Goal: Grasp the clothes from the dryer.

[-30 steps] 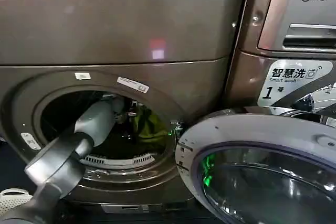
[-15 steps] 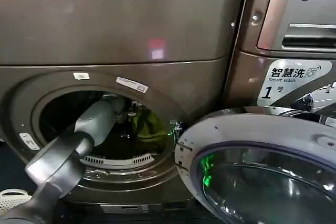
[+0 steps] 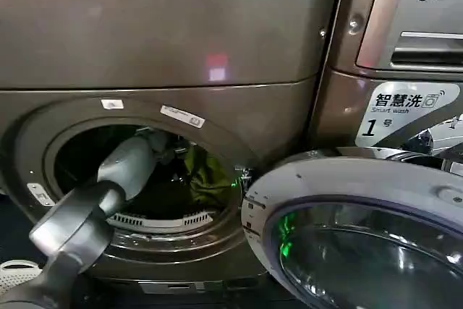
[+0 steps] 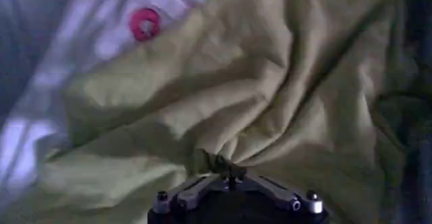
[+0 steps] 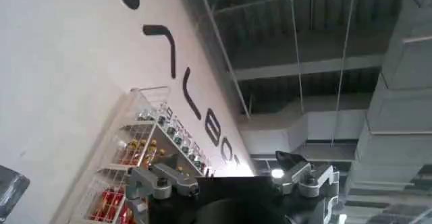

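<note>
The left arm reached up from about 7 o'clock in the head view, forearm running through the round porthole of the dryer (image 3: 166,41). Inside the drum, the left gripper (image 4: 226,170) was pinched together on a bunched fold of the clothes (image 4: 223,90), mostly yellow-green with a white-pink piece beside it. The right gripper (image 5: 233,178) pointed up at a ceiling and wire shelf (image 5: 145,151), fingers spread apart, holding nothing. The dryer's door (image 3: 362,229) hung open at 4 o'clock, with the LG machine (image 3: 405,48) at 2.

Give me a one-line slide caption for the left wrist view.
Left claw shut on a bunched fold of yellow-green fabric clothes, a white-pink piece beside them.
</note>
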